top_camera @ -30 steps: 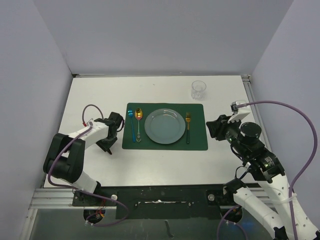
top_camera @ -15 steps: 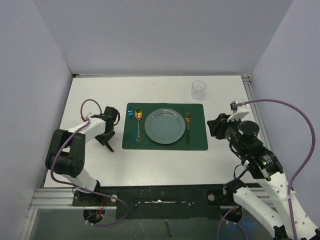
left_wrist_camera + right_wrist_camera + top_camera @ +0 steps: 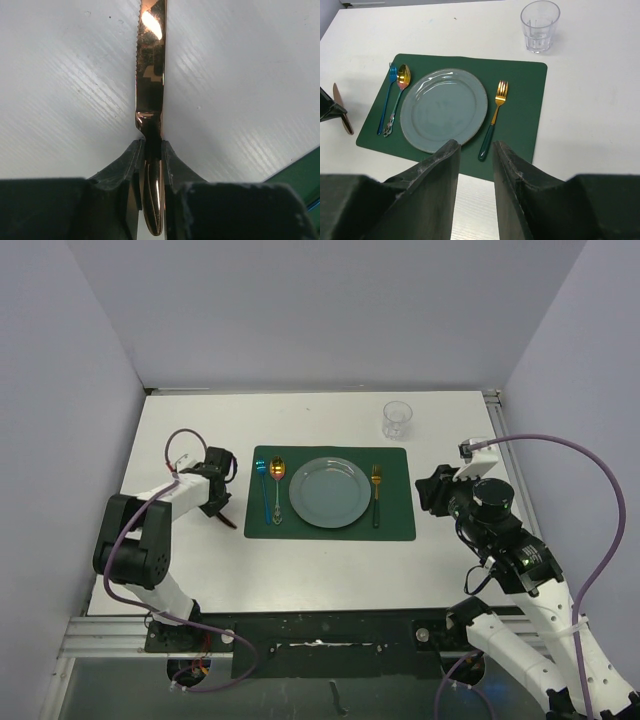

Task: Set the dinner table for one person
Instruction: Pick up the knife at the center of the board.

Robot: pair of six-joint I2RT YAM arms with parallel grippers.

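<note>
One knife [image 3: 150,95] in left pincer [image 3: 152,152], beside placemat [image 3: 395,522] left edge.

In your left wrist view the copper-coloured serrated metal knife [image 3: 150,75] runs off the top edge, so you cannot see its tip, and the sides of its handle are hidden between the black fingers [image 3: 125,165] of the left gripper [image 3: 152,150]. The dark green rectangular placemat [image 3: 300,172] shows there only as a corner cut by the right edge. From above, the knife is a thin dark sliver, too small for you to tell blade from handle.
</note>
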